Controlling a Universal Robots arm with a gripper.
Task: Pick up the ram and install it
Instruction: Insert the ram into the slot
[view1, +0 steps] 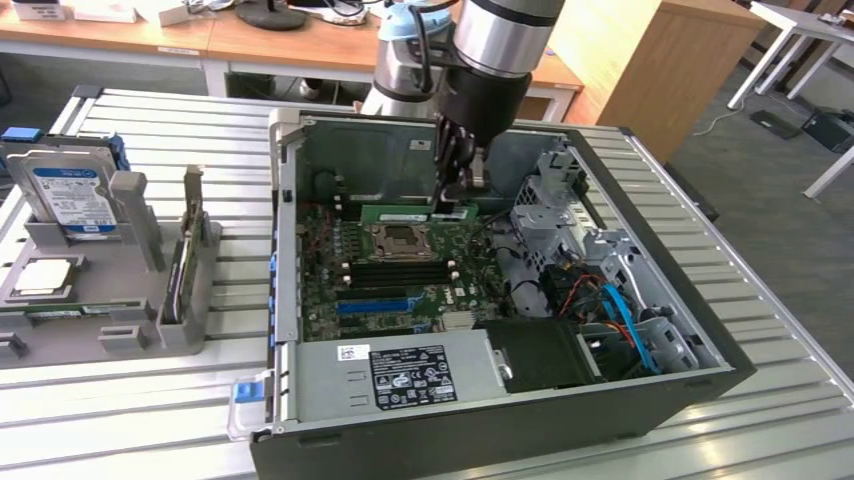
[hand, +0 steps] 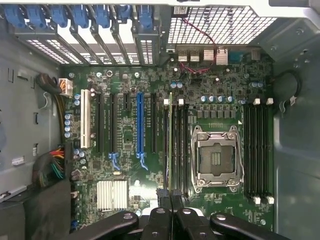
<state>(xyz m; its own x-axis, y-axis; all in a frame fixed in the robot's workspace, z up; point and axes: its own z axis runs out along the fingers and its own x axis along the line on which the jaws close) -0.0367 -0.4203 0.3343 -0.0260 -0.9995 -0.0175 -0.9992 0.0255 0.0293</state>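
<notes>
The ram (view1: 400, 213) is a thin green stick held level inside the open computer case (view1: 287, 250), just beyond the CPU socket (view1: 398, 238). My gripper (view1: 454, 205) comes down from above and is shut on the stick near one end. In the wrist view the ram (hand: 170, 130) shows edge-on as a narrow line along the black memory slots (hand: 177, 150) beside the CPU socket (hand: 216, 157). My gripper (hand: 170, 199) pinches its near end between black fingers (hand: 161, 200). Whether the stick touches a slot I cannot tell.
A grey fixture (view1: 134, 320) on the exterior view's left carries a hard drive (view1: 67, 195). Inside the case are a power supply (view1: 400, 375), a drive cage (view1: 547, 200) and blue cables (view1: 627, 320). More memory slots (hand: 257, 150) and a blue expansion slot (hand: 139, 122) flank the socket.
</notes>
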